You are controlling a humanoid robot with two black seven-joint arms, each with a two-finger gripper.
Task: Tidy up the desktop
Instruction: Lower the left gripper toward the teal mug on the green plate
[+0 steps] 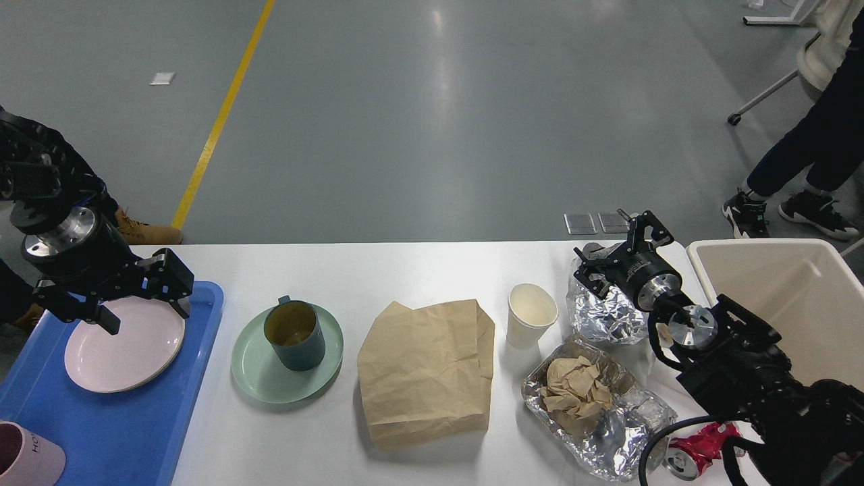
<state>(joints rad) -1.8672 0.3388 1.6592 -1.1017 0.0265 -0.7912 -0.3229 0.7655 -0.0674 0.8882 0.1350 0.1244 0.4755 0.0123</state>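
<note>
The white desktop [418, 270] holds a green plate [260, 368] with a dark teal cup [293, 334] on it, a flat brown paper bag [425, 371] and a white paper cup [531, 314]. It also holds a crumpled foil ball [607, 317], a foil tray [607, 425] with crumpled brown paper [574, 391], and a crushed red can [698, 449]. My left gripper [142, 307] is open and empty high above the far edge of the pink plate [121, 354]. My right gripper [617, 250] is open at the far top of the foil ball.
A blue tray [115, 432] at the left holds the pink plate and a pink cup [27, 462]. A beige bin [790, 304] stands at the right end. People's legs stand beyond the table at the left [145, 233] and right [803, 155].
</note>
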